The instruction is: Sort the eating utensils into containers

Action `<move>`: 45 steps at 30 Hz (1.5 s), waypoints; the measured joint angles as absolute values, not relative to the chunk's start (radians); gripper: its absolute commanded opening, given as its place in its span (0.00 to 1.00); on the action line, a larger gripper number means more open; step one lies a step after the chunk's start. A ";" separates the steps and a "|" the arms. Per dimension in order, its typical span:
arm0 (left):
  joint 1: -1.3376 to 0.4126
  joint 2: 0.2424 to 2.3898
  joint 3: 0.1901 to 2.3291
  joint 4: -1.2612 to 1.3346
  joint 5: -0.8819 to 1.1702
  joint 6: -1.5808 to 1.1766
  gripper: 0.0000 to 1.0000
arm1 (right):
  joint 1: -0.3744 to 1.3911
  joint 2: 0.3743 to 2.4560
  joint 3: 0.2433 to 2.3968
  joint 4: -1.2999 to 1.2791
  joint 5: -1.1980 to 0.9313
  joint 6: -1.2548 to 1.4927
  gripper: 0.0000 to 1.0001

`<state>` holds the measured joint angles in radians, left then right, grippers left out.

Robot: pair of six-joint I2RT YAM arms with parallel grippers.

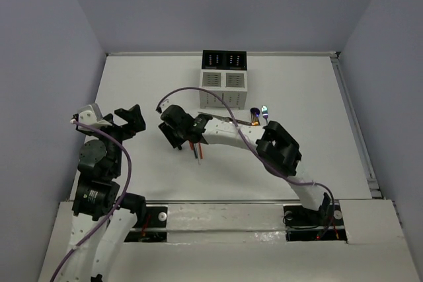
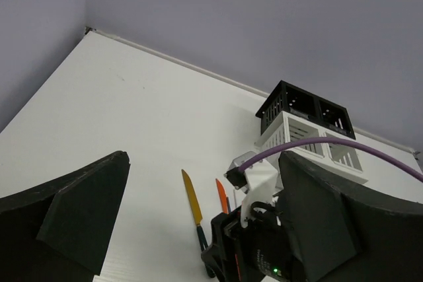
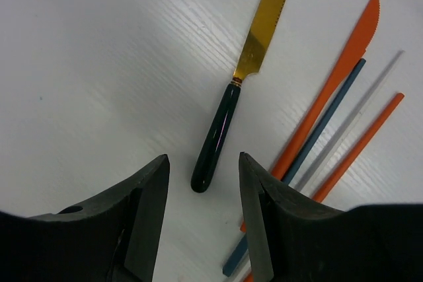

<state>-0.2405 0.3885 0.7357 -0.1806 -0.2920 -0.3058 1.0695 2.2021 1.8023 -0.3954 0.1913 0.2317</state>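
Note:
A knife with a yellow-gold blade and a dark green handle (image 3: 217, 138) lies on the white table; it also shows in the left wrist view (image 2: 192, 199). My right gripper (image 3: 202, 179) is open and hovers low over the handle's end, one finger on each side, not touching; in the top view it is left of the table's middle (image 1: 173, 134). Beside the knife lie an orange plastic knife (image 3: 334, 84), a blue stick (image 3: 324, 120), a pale chopstick (image 3: 350, 120) and an orange chopstick (image 3: 360, 143). The white slatted caddy (image 1: 224, 86) stands behind. My left gripper (image 1: 130, 121) is open and empty, raised at the left.
An iridescent purple-blue spoon (image 1: 264, 110) and another small utensil (image 1: 254, 117) lie right of the caddy, near the right arm's elbow (image 1: 279, 147). A purple cable (image 2: 344, 143) arcs over the right arm. Walls close the table at back and sides.

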 measured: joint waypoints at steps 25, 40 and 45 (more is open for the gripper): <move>-0.269 0.361 0.736 -0.184 -0.289 -0.306 0.99 | 1.075 2.522 2.202 -0.540 0.285 0.212 0.00; -0.276 0.361 0.736 -0.184 -0.289 -0.306 0.99 | 0.999 2.222 1.893 -0.127 0.270 0.158 0.00; -0.276 0.361 0.736 -0.183 -0.260 -0.306 0.99 | 0.902 2.054 1.858 0.064 0.277 0.149 0.00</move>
<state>-0.2760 0.3611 0.7357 -0.1829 -0.2596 -0.3058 0.9020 2.0541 1.8580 0.0635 0.2768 0.1493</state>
